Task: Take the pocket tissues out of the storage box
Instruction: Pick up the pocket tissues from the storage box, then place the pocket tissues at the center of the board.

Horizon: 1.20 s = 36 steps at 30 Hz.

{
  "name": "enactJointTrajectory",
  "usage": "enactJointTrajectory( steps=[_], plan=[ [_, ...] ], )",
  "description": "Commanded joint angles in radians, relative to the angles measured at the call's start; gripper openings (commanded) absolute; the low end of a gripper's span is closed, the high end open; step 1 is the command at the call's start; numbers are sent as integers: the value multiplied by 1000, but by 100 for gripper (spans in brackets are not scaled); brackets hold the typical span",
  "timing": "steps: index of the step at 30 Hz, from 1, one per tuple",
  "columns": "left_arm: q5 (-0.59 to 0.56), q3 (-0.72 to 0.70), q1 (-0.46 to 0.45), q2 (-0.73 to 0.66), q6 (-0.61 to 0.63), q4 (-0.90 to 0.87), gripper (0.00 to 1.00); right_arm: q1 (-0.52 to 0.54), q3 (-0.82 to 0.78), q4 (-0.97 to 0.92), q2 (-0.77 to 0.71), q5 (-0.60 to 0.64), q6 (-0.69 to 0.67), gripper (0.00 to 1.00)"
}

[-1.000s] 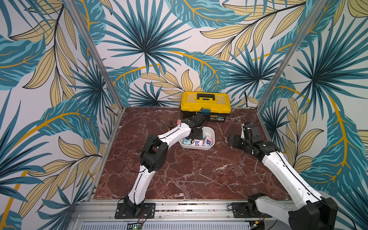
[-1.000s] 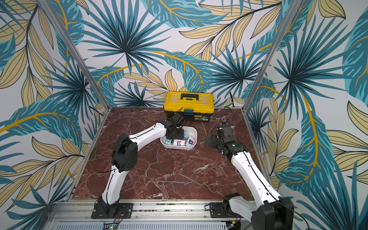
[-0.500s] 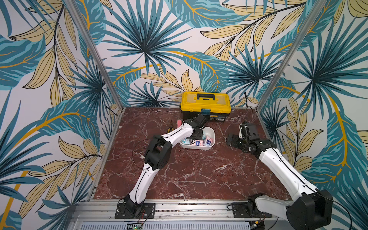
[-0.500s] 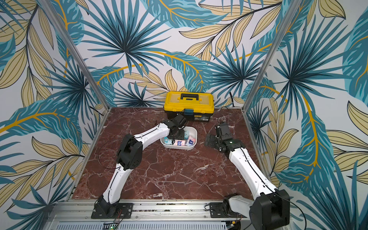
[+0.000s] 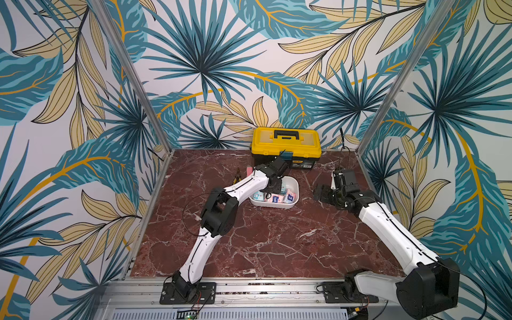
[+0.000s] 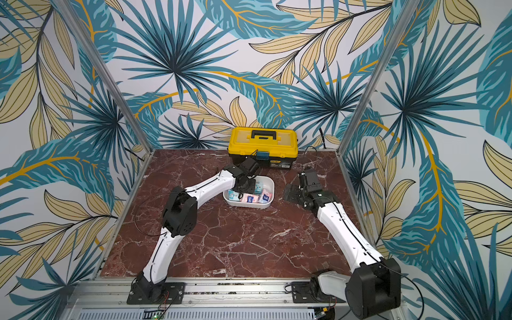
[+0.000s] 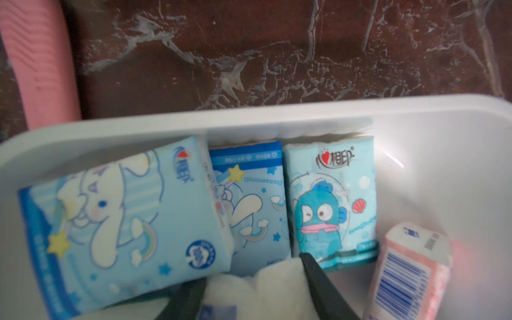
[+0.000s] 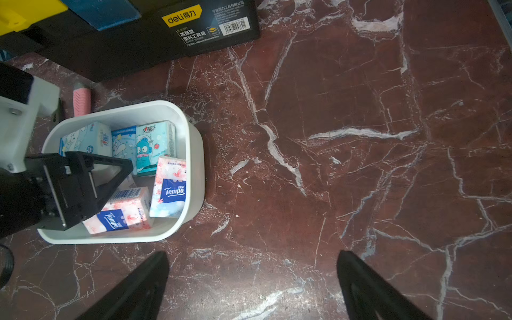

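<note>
Presently | progress: early, judged; no pack seen outside | pocket tissues [image 8: 168, 191]: in the storage box [image 8: 195, 171] | left gripper [image 7: 252, 268]: inside box, clamped on one white-ended pack [image 7: 277, 291] | right gripper [image 8: 252, 252]: jaws apart, over table [image 8: 360, 166] beside box | remaining: lift out every pack

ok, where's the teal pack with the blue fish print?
In the right wrist view the teal pack lies in the box, against the wall nearest the toolbox, between a light blue pack and a pink Tempo pack.
</note>
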Motion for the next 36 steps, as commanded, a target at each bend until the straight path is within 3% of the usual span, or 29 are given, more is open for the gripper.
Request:
enactJointTrajectory(
  steps=[1, 14, 20, 27, 36],
  plan=[
    [-14, 28, 1, -106, 19, 12, 51, -2, 8, 20, 10, -11, -4, 99],
    [-17, -70, 37, -301, 37, -4, 51, -2, -42, 18, -43, 27, 4, 99],
    [105, -288, 111, -491, 8, 45, 51, -2, -72, 19, -78, 34, 12, 99],
    [129, -539, 170, -694, 19, 13, 51, -2, -98, 8, -107, 48, 4, 99],
    [215, -852, 234, -828, 27, 61, 51, -2, -112, -8, -114, 58, 3, 99]
  ],
)
